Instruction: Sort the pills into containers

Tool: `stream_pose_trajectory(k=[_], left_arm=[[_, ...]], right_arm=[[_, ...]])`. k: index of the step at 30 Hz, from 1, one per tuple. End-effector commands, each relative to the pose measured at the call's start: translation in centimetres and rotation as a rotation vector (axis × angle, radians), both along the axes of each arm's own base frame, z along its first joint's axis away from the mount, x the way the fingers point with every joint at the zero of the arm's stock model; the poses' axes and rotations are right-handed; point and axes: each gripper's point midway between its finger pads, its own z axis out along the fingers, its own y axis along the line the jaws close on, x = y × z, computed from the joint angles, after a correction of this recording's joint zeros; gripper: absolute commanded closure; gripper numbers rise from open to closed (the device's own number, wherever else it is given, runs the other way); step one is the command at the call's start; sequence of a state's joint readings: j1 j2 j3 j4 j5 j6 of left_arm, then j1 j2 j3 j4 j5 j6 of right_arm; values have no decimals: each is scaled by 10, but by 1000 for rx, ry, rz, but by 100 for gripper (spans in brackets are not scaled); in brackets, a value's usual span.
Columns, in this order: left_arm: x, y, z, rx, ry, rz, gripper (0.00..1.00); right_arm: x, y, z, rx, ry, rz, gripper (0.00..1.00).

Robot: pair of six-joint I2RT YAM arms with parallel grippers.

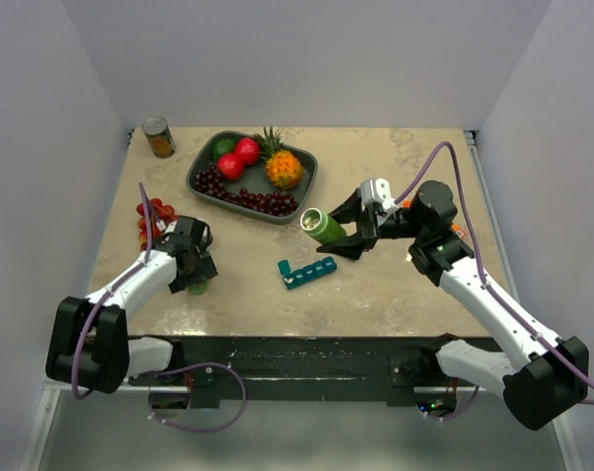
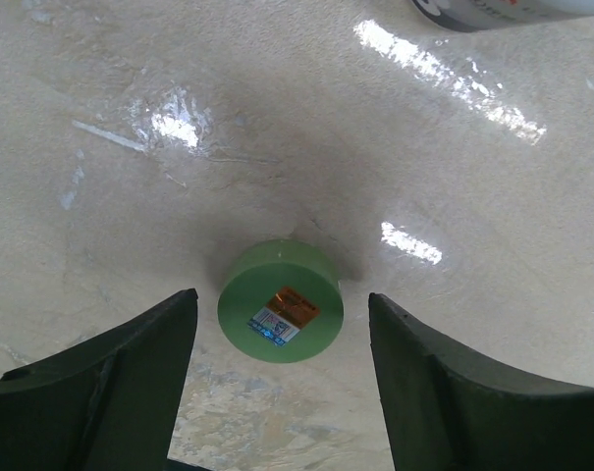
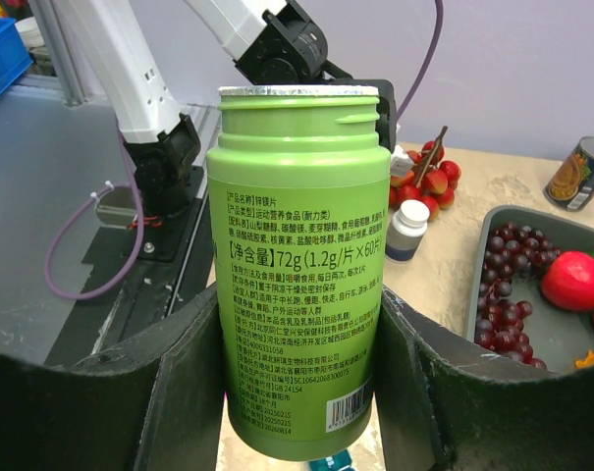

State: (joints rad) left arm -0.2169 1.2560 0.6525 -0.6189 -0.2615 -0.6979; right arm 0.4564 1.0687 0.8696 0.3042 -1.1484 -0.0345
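Observation:
A strip of teal-blue containers (image 1: 306, 271) lies on the table in front of the arms; a sliver of it shows below the bottle in the right wrist view (image 3: 338, 461). My right gripper (image 1: 342, 231) (image 3: 298, 304) is shut on a green bottle (image 1: 323, 226) (image 3: 301, 265), uncapped, lifted and tilted with its mouth to the left above the strip. A green cap (image 2: 280, 314) (image 1: 199, 287) lies flat on the table between the fingers of my left gripper (image 1: 194, 272) (image 2: 282, 297), which is open and not touching it. No pills are in view.
A dark grey fruit tray (image 1: 200, 167) (image 3: 481, 285) with grapes, apples and a pineapple stands at the back. A tin can (image 1: 159, 137) (image 3: 579, 173) stands at the back left. Red cherry tomatoes (image 1: 151, 216) and a small white bottle (image 3: 408, 229) sit near the left arm.

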Motion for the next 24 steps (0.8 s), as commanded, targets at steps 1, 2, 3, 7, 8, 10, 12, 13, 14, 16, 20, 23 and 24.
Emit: stream_pose_trajectory(k=[1, 2, 3, 7, 8, 10, 12, 13, 14, 16, 20, 23, 24], left_arm=[[2, 1, -8, -4, 18, 42, 26], [1, 1, -9, -2, 23, 39, 26], [2, 1, -10, -4, 22, 41, 26], [1, -3, -15, -27, 21, 45, 30], [0, -4, -17, -34, 26, 42, 32], [1, -6, -20, -46, 31, 42, 37], [0, -8, -23, -58, 37, 38, 48], [0, -9, -23, -63, 37, 38, 53], [0, -11, -23, -74, 37, 31, 64], [0, -14, -18, -91, 29, 19, 73], [3, -33, 4, -198, -34, -53, 91], [4, -58, 28, -327, -106, -156, 95], [4, -66, 41, -369, -151, -197, 95]], right_arm=[[-2, -2, 10, 19, -55, 14, 100], [-2, -2, 10, 19, -56, 13, 100], [-3, -2, 10, 19, -55, 14, 100], [-2, -3, 10, 19, -56, 11, 100], [-2, -3, 10, 19, -56, 11, 100], [-2, -3, 11, 20, -57, 11, 100], [-1, -4, 10, 18, -53, 8, 100], [-1, -4, 11, 20, -58, 8, 100], [-1, -4, 10, 18, -55, 8, 100], [0, -5, 9, 16, -52, 8, 100], [3, -8, 4, -3, -72, 8, 100], [4, -10, -4, -32, -92, 26, 100], [3, -10, -7, -40, -91, 37, 100]])
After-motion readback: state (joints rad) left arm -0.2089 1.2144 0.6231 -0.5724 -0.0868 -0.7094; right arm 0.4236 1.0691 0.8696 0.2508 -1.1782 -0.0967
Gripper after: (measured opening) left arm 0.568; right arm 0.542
